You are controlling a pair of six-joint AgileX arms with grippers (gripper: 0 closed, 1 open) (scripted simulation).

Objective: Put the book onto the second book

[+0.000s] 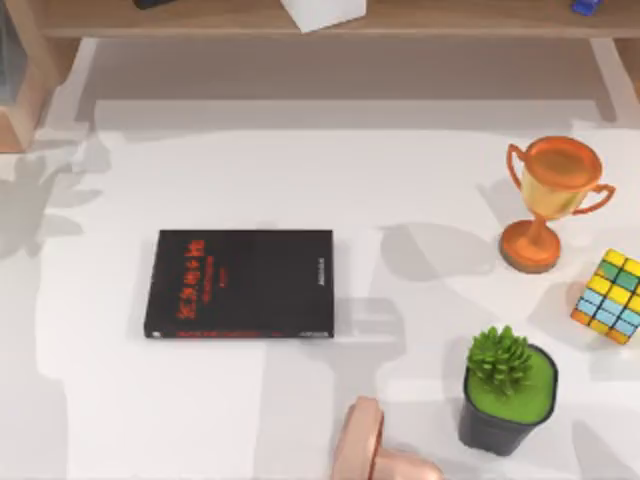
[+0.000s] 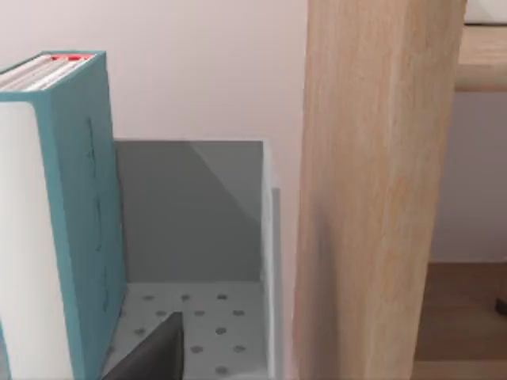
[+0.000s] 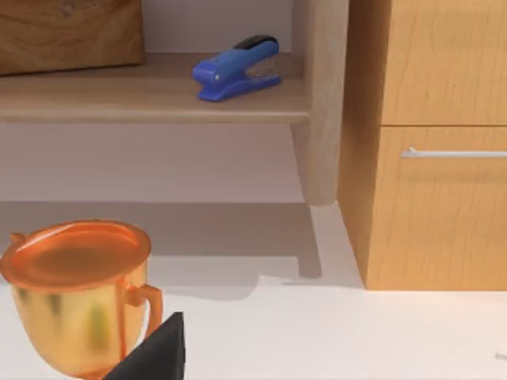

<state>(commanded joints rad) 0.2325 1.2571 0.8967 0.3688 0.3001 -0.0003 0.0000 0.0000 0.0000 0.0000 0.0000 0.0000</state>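
Observation:
The second book [image 1: 240, 283], black with red lettering, lies flat on the white table left of centre. The book [image 2: 87, 222], light blue with white page edges, stands upright in a grey perforated holder [image 2: 198, 214], seen close up in the left wrist view. A dark part of my left gripper [image 2: 150, 352] shows just in front of that holder, apart from the book. A dark part of my right gripper [image 3: 154, 352] shows beside the orange trophy [image 3: 75, 293] at the table's right.
Right of the black book stand the trophy [image 1: 550, 200], a colour cube [image 1: 610, 296] and a potted plant [image 1: 508, 390]. A pale pink object [image 1: 365, 450] sits at the front edge. A wooden post [image 2: 372, 190] rises beside the holder. A blue stapler [image 3: 236, 68] lies on the back shelf beside drawers [image 3: 440, 150].

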